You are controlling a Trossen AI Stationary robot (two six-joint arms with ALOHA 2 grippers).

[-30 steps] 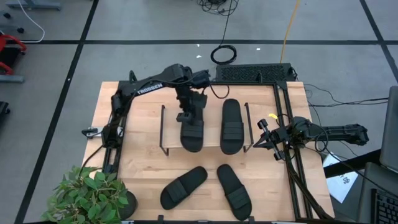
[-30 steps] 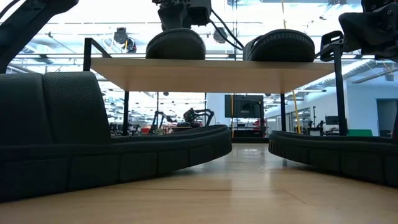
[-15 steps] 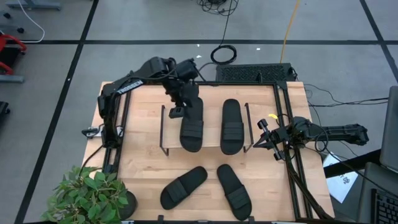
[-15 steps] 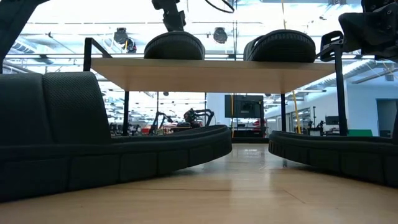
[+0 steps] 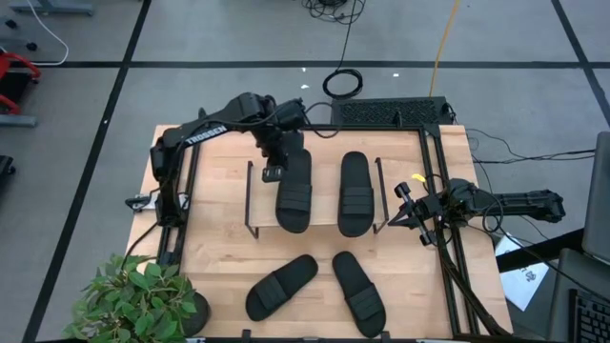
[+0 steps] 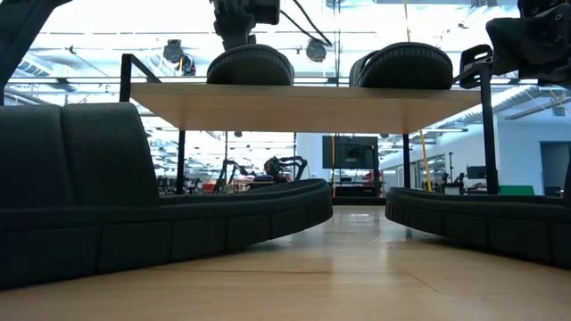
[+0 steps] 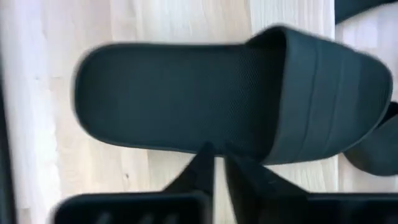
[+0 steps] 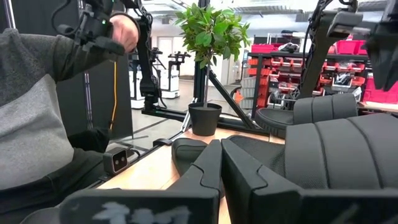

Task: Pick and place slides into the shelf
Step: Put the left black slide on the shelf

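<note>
On shelf [image 5: 324, 227]: two slides [image 5: 294, 191].

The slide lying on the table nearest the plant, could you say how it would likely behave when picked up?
The slide looks like moulded foam, so probably light. Its thick sole likely bends only slightly. The ribbed strap should offer grip, and the flat sole makes rolling unlikely.

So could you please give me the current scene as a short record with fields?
shelf: light wood top, wire sides, mid-table
slides on shelf: two, side by side; left slide, right slide
slides on table: two in front of the shelf, front-left slide, front-right slide
left tool: shut, empty, at the left slide's far end
right tool: shut, empty, waiting at the shelf's right side
</note>
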